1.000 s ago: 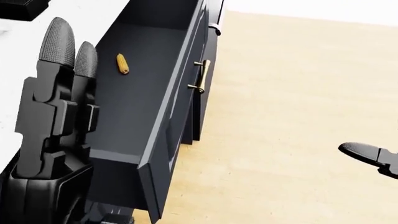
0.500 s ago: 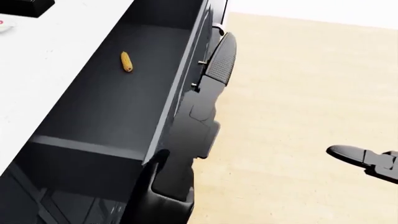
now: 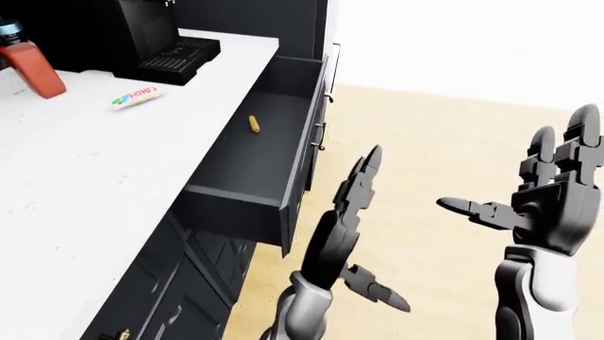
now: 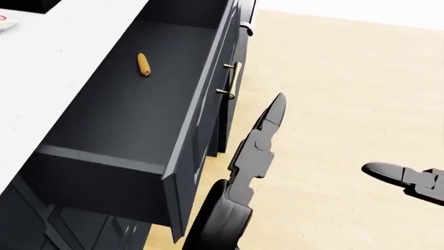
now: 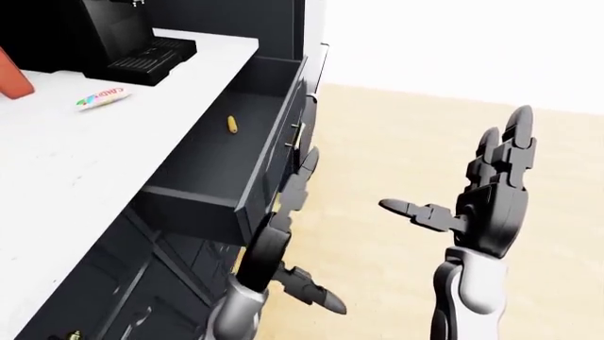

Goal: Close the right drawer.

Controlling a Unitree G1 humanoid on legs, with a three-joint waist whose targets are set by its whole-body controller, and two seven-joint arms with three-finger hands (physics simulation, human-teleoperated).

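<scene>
Drawer: I see the right drawer (image 4: pixel 131 114) pulled well out from under the white surface (image 3: pixel 85 184), hanging past that surface's right edge over the wooden floor (image 4: pixel 347 104).
Drawer front: its dark front panel (image 4: pixel 201 114) carries a brass handle (image 4: pixel 231 79), seen edge-on in the head view.
Inside the drawer: a small cob of corn (image 4: pixel 143 64) lies on the drawer floor, towards the end nearest the top of the head view and clear of the walls.
Left robot hand: my left robot hand (image 4: pixel 260 138) is out over the floor, just right of the drawer front, fingers straight and held together, thumb splayed low. In the right-eye view it overlaps the front panel's edge, so I cannot say for sure whether it touches; the head view suggests a gap.
Right robot hand: my right robot hand (image 3: pixel 552 191) is raised well to the right, fingers up and thumb stuck out sideways, gripping nothing.
On the surface: a candy packet (image 3: pixel 135 97) and a red bottle (image 3: pixel 36 67) sit near the far left edge, with a black appliance (image 3: pixel 156 39) at the far edge behind them.
</scene>
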